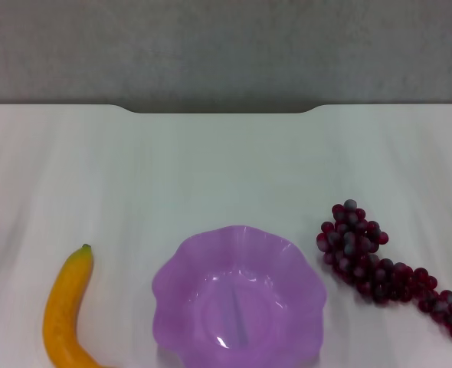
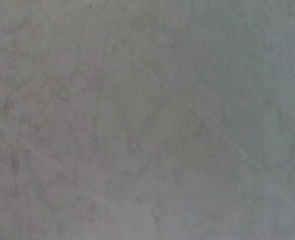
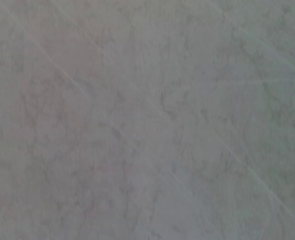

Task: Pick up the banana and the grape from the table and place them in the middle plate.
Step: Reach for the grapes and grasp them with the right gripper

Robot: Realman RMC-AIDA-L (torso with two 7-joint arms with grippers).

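Neither hand shows among the fruit. Both wrist views give only a blank grey mottled surface, and the head view has just a dark sliver at its far right edge that cannot be identified, so whether either hand is apart or together cannot be told.

The banana [image 1: 63, 310] lies at the near left of the tabletop [image 1: 226, 169], stem pointing far, its near end running out of view. The grape [image 1: 385, 270] lies at the near right, tapering toward the right edge. The middle plate [image 1: 181, 264] sits empty between them, close to each but touching neither.

Likely trouble: the smooth banana could slip or roll in a pinch, and loose grapes could give way. A low approach might clip the wavy rim and shove the light plate. The far half of the tabletop is open for approach.
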